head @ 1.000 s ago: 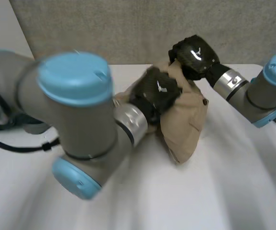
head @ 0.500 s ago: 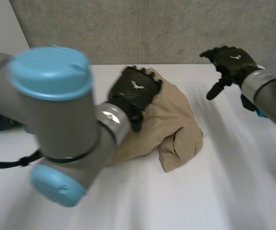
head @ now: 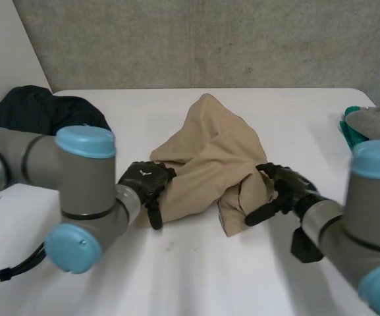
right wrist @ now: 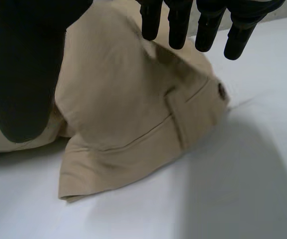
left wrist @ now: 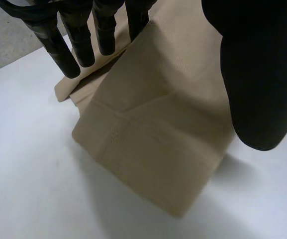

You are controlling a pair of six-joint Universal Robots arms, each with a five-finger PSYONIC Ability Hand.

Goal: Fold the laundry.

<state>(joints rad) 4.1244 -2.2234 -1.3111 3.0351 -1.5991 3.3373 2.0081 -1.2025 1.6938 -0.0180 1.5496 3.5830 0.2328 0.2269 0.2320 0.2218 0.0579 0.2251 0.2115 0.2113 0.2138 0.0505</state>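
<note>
A tan garment (head: 209,155) lies in a crumpled heap in the middle of the white table (head: 196,276). My left hand (head: 145,182) rests low beside the heap's near left edge, open. In the left wrist view its fingers (left wrist: 83,35) are straight and spread above a hemmed corner of the tan garment (left wrist: 153,149), holding nothing. My right hand (head: 283,187) sits at the heap's near right edge, also open. In the right wrist view its fingers (right wrist: 203,20) hang straight over the tan garment (right wrist: 128,109), near a button (right wrist: 222,91) and a seam.
A dark garment pile (head: 45,108) lies at the table's back left. A green and grey bundle (head: 367,122) sits at the right edge. A grey wall stands behind the table. Bare table runs along the front.
Both hands have let go of the garment, opened and come down from above it to the table at its near edges. The garment has dropped into a heap.
</note>
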